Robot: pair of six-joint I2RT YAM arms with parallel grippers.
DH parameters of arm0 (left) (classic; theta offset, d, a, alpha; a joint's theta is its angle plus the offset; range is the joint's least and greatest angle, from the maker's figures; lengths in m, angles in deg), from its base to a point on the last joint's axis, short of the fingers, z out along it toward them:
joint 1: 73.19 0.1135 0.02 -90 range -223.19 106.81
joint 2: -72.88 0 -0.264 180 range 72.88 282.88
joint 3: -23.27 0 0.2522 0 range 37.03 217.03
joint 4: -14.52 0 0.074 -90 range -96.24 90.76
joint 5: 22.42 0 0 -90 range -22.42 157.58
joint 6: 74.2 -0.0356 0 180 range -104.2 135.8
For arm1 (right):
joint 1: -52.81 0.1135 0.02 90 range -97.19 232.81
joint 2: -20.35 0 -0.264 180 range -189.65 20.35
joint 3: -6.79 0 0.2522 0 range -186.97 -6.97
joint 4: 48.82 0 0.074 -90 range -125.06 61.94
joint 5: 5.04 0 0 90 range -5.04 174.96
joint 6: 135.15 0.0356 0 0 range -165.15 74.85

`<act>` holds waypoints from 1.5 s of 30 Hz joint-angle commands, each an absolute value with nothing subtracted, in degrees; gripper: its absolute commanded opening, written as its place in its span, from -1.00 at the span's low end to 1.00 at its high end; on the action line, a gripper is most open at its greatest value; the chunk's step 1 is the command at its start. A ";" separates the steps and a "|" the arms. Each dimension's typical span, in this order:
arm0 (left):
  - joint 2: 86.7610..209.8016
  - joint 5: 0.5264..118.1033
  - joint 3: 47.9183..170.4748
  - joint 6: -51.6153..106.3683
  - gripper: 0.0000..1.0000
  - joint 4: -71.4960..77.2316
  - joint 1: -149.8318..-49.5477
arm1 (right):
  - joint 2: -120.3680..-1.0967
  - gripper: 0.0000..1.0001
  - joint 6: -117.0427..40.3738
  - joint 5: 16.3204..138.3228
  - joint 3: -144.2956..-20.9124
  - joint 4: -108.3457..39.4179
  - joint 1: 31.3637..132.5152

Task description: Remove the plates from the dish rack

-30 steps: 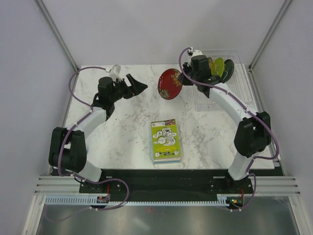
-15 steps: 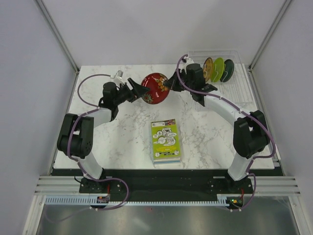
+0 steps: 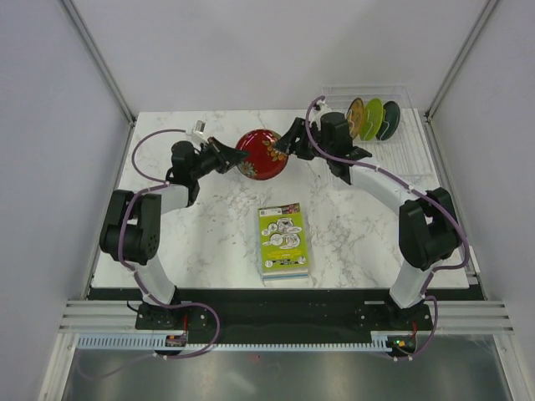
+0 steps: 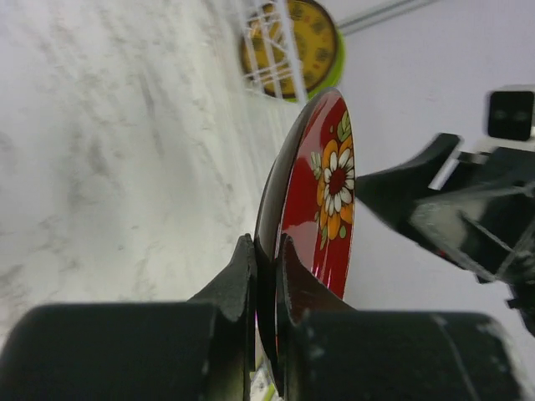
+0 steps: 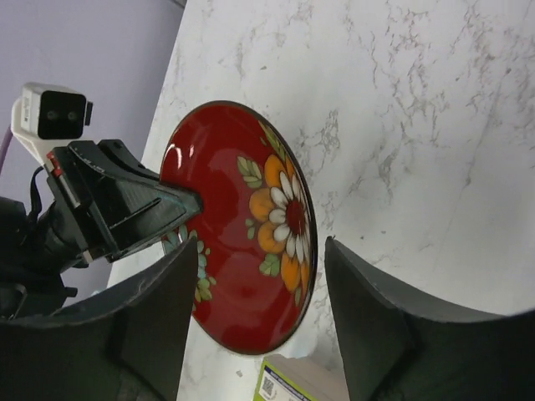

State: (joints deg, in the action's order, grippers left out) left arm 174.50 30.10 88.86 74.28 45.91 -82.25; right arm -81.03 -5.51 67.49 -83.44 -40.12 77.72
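Red plate (image 3: 261, 154): held nearly flat, well left of the dish rack (image 3: 411, 138).
Left tool (image 3: 234, 155): clamped on the plate rim farthest from the rack.
Right tool (image 3: 287, 142): spread wide, nothing gripped, on the rack side.

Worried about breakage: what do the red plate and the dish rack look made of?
The red plate: glossy, sharp highlights, painted flowers; lacquered or glazed, possibly melamine, cannot tell which. The dish rack: clear hard plastic by its see-through ribs.
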 commanded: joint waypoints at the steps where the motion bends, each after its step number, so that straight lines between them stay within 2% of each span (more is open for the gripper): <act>1: 172.63 34.18 90.37 66.96 -0.95 37.08 -76.54 | -77.12 0.40 -11.57 72.65 -89.32 -36.22 75.93; 7: 173.07 39.87 94.50 58.27 -0.95 25.75 -70.38 | -76.07 0.42 -17.01 75.29 -91.08 -30.06 69.26; 20: 175.53 50.95 100.57 49.46 -0.94 5.87 -69.94 | -77.30 0.41 -22.47 79.77 -92.75 -24.86 63.98; 26: 175.44 54.30 99.43 47.70 -0.83 1.03 -69.94 | -77.82 0.41 -22.91 79.95 -93.72 -23.81 62.22; 28: 176.93 54.39 100.48 47.44 -0.58 -1.51 -69.94 | -78.44 0.41 -24.14 80.39 -95.29 -22.59 61.52; 30: 178.17 54.13 101.36 47.26 -0.45 -2.92 -69.94 | -79.58 0.41 -25.54 81.61 -96.87 -21.09 61.25; 31: 178.26 54.04 101.36 47.17 -0.27 -3.10 -69.94 | -80.02 0.43 -26.85 83.88 -98.71 -19.00 61.34; 33: 178.34 54.65 101.45 47.17 -0.18 -4.42 -69.94 | -81.77 0.43 -28.53 87.67 -100.56 -17.23 61.25; 34: 178.17 55.27 101.45 47.17 0.01 -5.29 -69.94 | -82.39 0.43 -29.06 90.91 -102.31 -15.91 61.25; 37: 177.20 57.81 101.71 46.83 0.23 -7.93 -69.94 | -85.02 0.43 -31.78 95.06 -106.09 -14.23 61.25; 40: 175.80 60.88 101.80 46.21 0.35 -10.39 -70.03 | -88.89 0.43 -33.54 99.46 -111.01 -12.39 61.16; 45: 172.29 66.77 101.10 44.81 0.41 -12.68 -70.73 | -96.18 0.43 -36.09 103.32 -118.49 -10.63 60.72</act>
